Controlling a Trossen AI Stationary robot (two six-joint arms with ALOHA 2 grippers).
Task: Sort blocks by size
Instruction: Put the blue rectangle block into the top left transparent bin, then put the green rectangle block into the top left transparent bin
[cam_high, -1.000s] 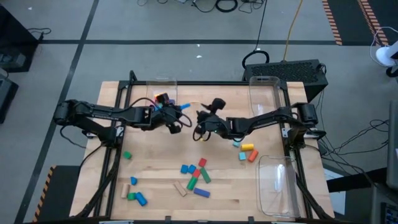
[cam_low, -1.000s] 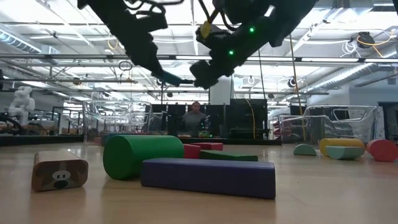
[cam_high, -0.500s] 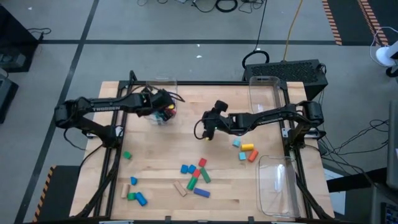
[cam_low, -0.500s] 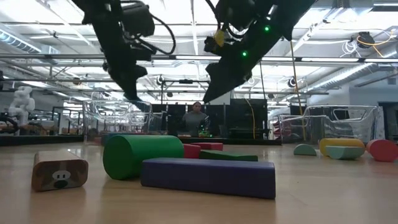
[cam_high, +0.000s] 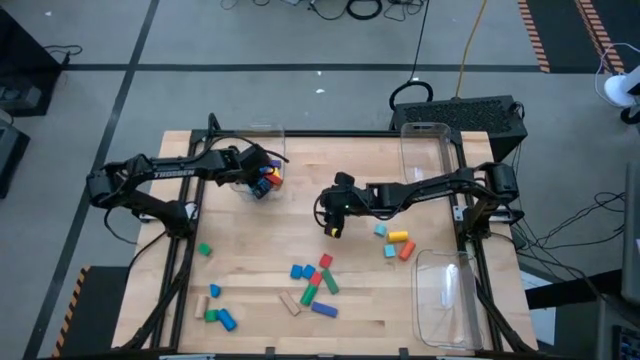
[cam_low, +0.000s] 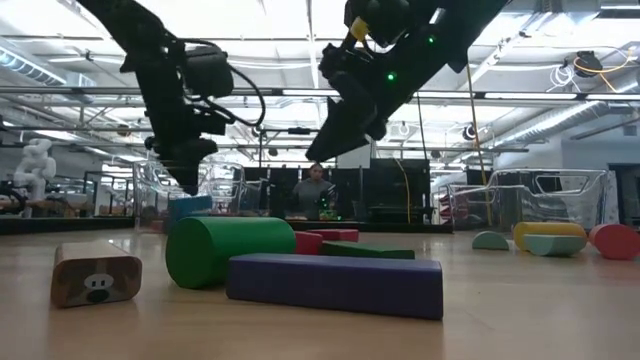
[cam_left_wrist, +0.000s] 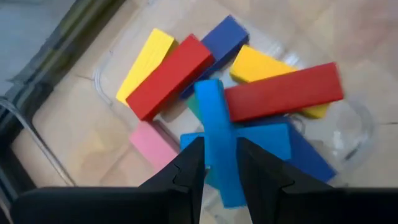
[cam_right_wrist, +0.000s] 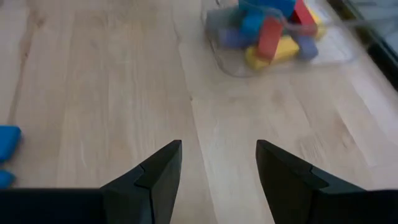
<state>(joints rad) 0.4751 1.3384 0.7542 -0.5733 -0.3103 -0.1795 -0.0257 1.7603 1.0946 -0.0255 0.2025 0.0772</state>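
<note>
Wooden tabletop (cam_high: 270, 240) framed by dark rails, grey workshop floor around it; low view shows a person standing well behind the table.

Progress, judged: partly done. One clear bin (cam_high: 258, 172) at the far left of the table already holds a pile of long blocks: red bars (cam_left_wrist: 283, 92), yellow bars (cam_left_wrist: 146, 62), blue pieces, one pink block (cam_left_wrist: 152, 144). Most loose blocks are not yet sorted: a cluster near the front centre (cam_high: 315, 280), a small group at front left (cam_high: 215, 312), one green block (cam_high: 204, 249) alone, and a few beside the right arm (cam_high: 397, 243).

Left gripper (cam_left_wrist: 219, 163) hangs over the filled bin, jaws narrowly apart around a blue bar (cam_left_wrist: 217, 134); whether the pads grip it or have just let go, I cannot tell. The bar stands tilted over the pile.

Right gripper (cam_right_wrist: 217, 163) hovers above bare wood mid-table, jaws apart, nothing between them.

Two other clear bins, far right (cam_high: 425, 150) and front right (cam_high: 445, 300), appear to hold nothing.
</note>
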